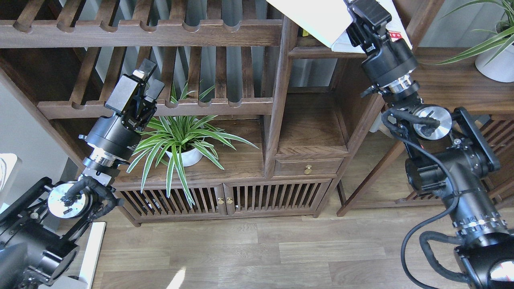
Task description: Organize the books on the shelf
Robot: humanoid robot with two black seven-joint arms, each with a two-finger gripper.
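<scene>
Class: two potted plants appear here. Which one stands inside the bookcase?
The striped spider plant in the small white pot, on the dark wooden shelf; the other sits on the right-hand sideboard.

The dark wooden shelf at top carries 1 large white book, tilted. A lower board holds 1 potted plant.

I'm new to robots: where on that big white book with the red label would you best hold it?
On the large white book, grip the lower edge near the red label, coming from below: it tilts over the shelf, and the right tool already meets it there.
</scene>
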